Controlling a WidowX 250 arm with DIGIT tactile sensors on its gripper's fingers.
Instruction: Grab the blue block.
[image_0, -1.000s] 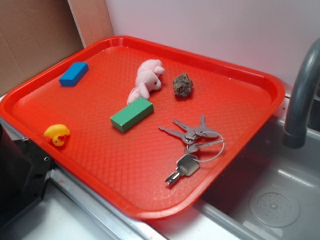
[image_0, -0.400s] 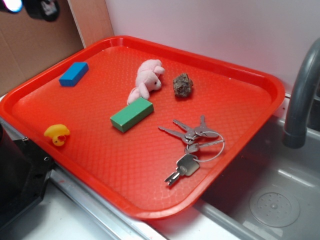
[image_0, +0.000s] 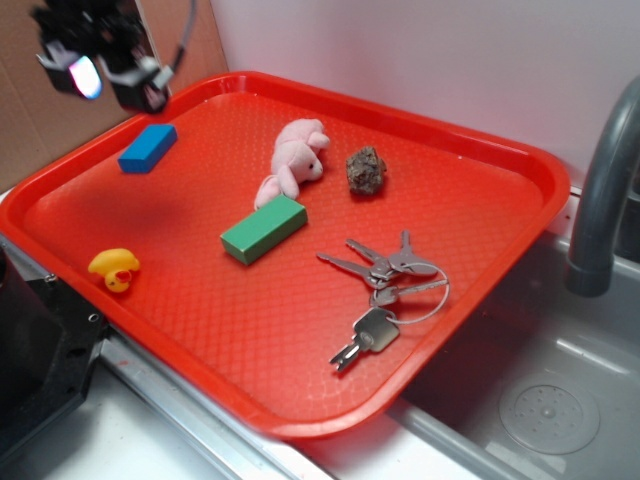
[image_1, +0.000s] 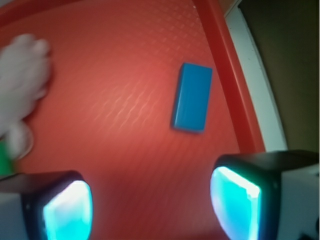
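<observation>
The blue block (image_0: 147, 147) lies flat in the far left corner of the red tray (image_0: 520, 230), close to the raised rim. In the wrist view the blue block (image_1: 192, 104) sits ahead of the fingers, a little right of centre and near the tray's right rim. My gripper (image_0: 105, 78) hangs in the air above and behind the block, at the tray's far left edge. It is open, and only bare tray floor shows between its glowing cyan pads (image_1: 234, 202). The gripper (image_1: 150, 205) touches nothing.
A green rectangular block (image_0: 263, 228) lies mid-tray, with a pink plush toy (image_0: 295, 157) and a brown rock (image_0: 366, 170) behind it. A yellow duck (image_0: 114, 268) sits at the left front. A bunch of keys (image_0: 385, 290) lies to the right. A sink and grey faucet (image_0: 600, 190) are at the right.
The gripper has come down and rightward from the top left corner of the exterior view toward the blue block. One second ago it was out of view. The objects on the tray have not moved.
</observation>
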